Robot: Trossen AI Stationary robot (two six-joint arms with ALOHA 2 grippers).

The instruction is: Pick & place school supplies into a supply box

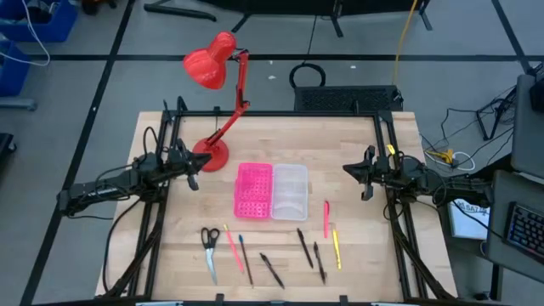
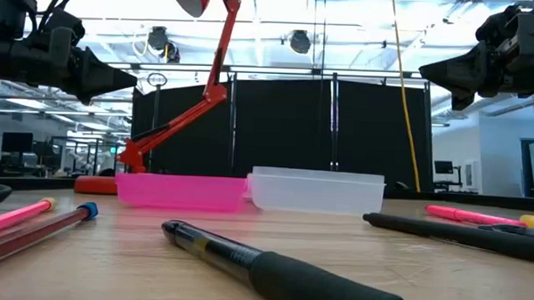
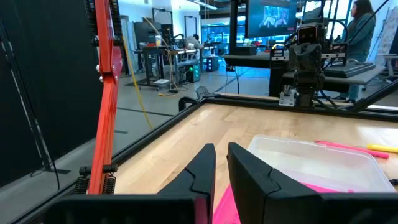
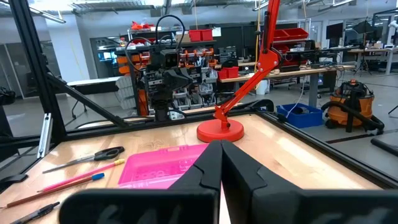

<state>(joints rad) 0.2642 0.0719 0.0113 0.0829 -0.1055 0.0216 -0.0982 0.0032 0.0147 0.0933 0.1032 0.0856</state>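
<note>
both arms wait above the table point(image 1: 340, 144), nothing held.
the clear box point(image 1: 289, 192) touches the pink tray point(image 1: 253, 190) mid-table; left gripper point(image 1: 192, 167) and right gripper point(image 1: 355, 172) nearly closed; pens point(image 1: 304, 246) and scissors point(image 1: 210, 247) along the front edge.

The worktop point(image 1: 357, 170) is pale wood with a fine grain. The lamp point(image 1: 217, 76) is bright red all over. One tray point(image 1: 253, 190) is hot pink, dotted with rows of small holes; the box point(image 1: 289, 191) beside it is clear and milky. The scissors point(image 1: 209, 249) have black handles and silver blades. Among the pens, two are pink point(image 1: 326, 218), one yellow point(image 1: 337, 249), the rest dark point(image 1: 304, 246). Both arms are black, each claw too: left point(image 1: 192, 172), right point(image 1: 355, 174).
</note>
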